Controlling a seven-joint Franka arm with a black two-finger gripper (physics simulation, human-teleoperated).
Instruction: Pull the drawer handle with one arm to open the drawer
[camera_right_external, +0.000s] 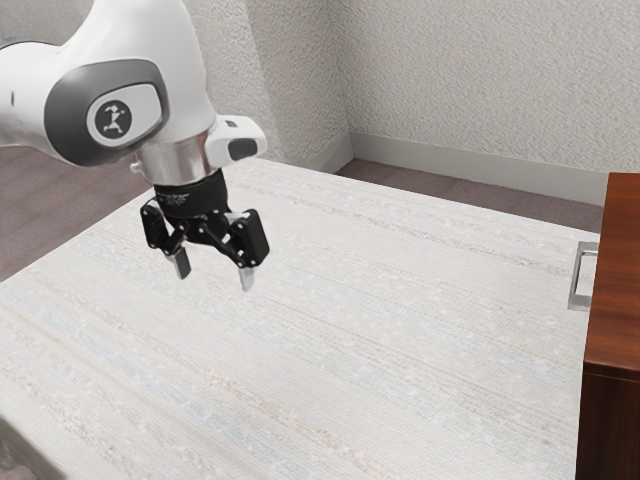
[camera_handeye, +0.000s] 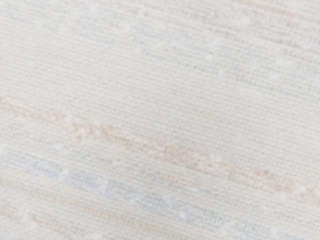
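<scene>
The pale woven-textured tabletop (camera_right_external: 400, 340) spans nearly the whole scene, and the wrist view looks straight down on its bare streaked surface (camera_handeye: 160, 120), so nothing lies under the hand; the white Franka arm (camera_right_external: 110, 90) comes in from the exterior view's upper left and hangs over the tabletop's near-left part, wrist pointing down; the dark wooden drawer cabinet (camera_right_external: 612, 330) stands at the exterior view's right edge, its front facing back toward the arm, which suits a straight pull along the tabletop; the black end effector (camera_right_external: 213, 275) hovers above the surface with its two fingers spread apart and nothing between them, a sensible readiness for a bar it has yet to reach; the silver drawer handle (camera_right_external: 583, 276), a slim rectangular loop, juts from the cabinet's front well apart from the fingers, standing clear of the wood so fingers can slip behind it; from this angle I cannot tell how far out the drawer sits; by my judgement the pull has not begun, and the approach across the tabletop comes first.
</scene>
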